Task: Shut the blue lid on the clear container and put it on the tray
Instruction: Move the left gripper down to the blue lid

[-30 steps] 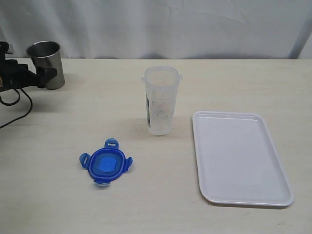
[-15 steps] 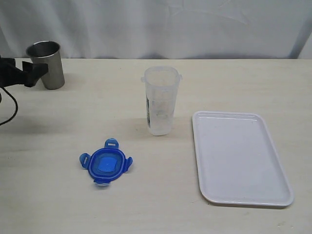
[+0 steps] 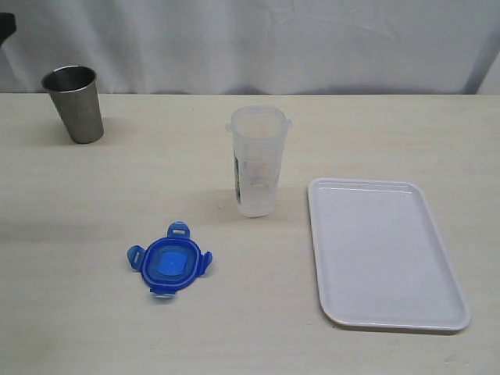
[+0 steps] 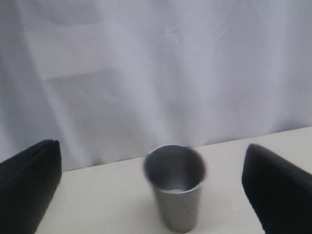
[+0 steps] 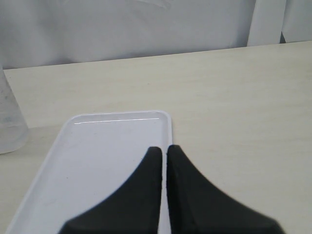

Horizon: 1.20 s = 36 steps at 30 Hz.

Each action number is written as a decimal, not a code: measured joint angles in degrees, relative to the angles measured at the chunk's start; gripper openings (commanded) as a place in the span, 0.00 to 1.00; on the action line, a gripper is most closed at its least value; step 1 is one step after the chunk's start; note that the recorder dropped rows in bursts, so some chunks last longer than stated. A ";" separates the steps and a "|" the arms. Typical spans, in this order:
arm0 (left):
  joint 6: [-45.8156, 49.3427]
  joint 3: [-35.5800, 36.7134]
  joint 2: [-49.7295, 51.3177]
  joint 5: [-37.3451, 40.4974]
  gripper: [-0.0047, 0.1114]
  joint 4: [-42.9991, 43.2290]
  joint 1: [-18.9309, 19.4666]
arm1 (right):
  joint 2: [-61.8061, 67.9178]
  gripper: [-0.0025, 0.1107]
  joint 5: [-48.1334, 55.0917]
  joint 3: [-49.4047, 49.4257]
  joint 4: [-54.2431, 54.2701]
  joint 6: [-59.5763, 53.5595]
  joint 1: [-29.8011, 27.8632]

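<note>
The blue lid (image 3: pixel 169 265) lies flat on the table, front left of the clear container (image 3: pixel 257 160), which stands upright and open-topped in the middle. To the right lies the white tray (image 3: pixel 383 250), with nothing on it. My left gripper (image 4: pixel 152 148) is open and holds nothing; its fingers (image 4: pixel 29 185) frame the steel cup from a distance. In the exterior view only a dark corner of that arm (image 3: pixel 5 23) shows at top left. My right gripper (image 5: pixel 163 148) is shut and empty, hovering over the tray's (image 5: pixel 97 156) edge, with the clear container (image 5: pixel 9 122) at the frame's side.
A grey steel cup (image 3: pixel 75 103) stands at the back left, also seen as the steel cup (image 4: pixel 176 187) in the left wrist view. A white curtain (image 3: pixel 258 43) closes off the back of the table.
My left gripper has drawn back from beside the steel cup, moving left and up until almost out of the exterior view. The cup, lid, container and tray have stayed put.
</note>
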 measured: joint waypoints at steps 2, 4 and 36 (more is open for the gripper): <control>-0.29 -1.80 -2.19 9.84 0.95 2.65 -0.67 | 0.00 0.06 0.00 0.00 0.00 0.00 0.00; 0.07 -3.84 -3.37 20.35 0.95 4.03 -1.61 | 0.00 0.06 0.00 0.00 0.00 0.00 0.00; 88.75 -4.27 -1.96 62.08 0.95 -92.33 -5.33 | 0.00 0.06 0.00 0.00 0.00 0.00 0.00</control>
